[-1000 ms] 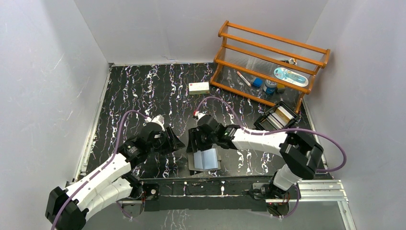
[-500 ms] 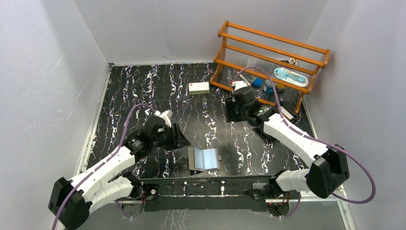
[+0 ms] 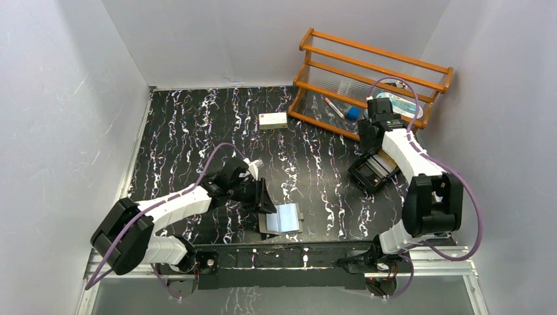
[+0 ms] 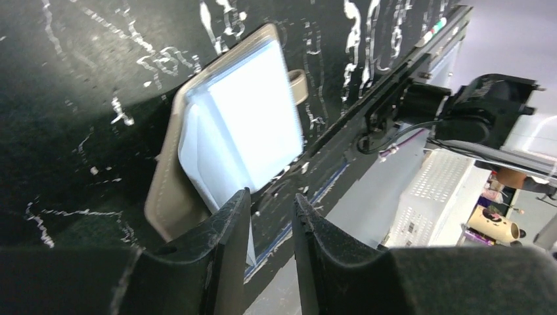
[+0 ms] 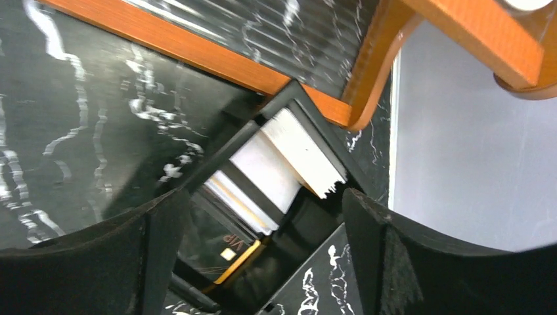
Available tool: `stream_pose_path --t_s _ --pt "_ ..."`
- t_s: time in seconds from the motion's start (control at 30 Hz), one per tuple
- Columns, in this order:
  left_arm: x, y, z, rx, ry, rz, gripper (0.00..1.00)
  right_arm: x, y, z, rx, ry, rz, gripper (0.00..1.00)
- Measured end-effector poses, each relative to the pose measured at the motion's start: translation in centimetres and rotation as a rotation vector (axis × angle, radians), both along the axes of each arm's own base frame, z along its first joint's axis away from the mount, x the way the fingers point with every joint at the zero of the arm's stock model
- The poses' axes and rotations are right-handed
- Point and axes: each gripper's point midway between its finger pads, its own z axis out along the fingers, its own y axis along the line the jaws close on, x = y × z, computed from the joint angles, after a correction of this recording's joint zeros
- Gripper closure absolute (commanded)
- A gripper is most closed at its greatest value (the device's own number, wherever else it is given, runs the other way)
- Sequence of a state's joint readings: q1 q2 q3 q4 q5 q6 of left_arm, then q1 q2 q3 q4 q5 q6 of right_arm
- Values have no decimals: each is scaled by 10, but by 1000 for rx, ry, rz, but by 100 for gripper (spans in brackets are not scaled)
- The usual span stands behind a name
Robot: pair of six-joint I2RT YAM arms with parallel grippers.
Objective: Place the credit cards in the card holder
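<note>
Your left end effector (image 4: 269,200), narrow (gripping or not, unclear), sits at the soft card holder (image 4: 230,125), open on the table (image 3: 197,131). Your right end effector (image 5: 263,197) gapes above the credit cards (image 5: 279,164) in the tray (image 3: 364,177) — stiff, slick — pinch a raised edge.

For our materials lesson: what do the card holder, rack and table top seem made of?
The card holder: matte taupe leather or imitation, with a soft rounded edge; the glossy pale blue inside is probably plastic.
The rack: varnished orange-brown wood, judging by its sheen.
The table top: black with white veins, marble-look; stone or print is unclear.
</note>
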State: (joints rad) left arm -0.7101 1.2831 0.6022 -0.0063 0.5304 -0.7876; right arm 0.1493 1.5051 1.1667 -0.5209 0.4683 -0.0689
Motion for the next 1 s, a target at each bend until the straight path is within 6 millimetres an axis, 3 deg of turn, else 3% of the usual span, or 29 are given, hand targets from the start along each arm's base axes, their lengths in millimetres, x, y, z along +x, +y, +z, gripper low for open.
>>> stream_pose_path --t_s 0.17,0.27,0.57,1.0 --pt "-6 15 -22 78 21 24 72 -7 -38 -20 -72 78 -53 49" --pt "-8 24 -33 125 26 42 72 -11 -51 -27 -124 98 -35 56" --pt "-9 38 -50 202 22 75 72 0 -48 -35 -168 94 105 56" --pt "-6 47 -59 243 10 110 71 14 -42 -51 -199 84 235 53"
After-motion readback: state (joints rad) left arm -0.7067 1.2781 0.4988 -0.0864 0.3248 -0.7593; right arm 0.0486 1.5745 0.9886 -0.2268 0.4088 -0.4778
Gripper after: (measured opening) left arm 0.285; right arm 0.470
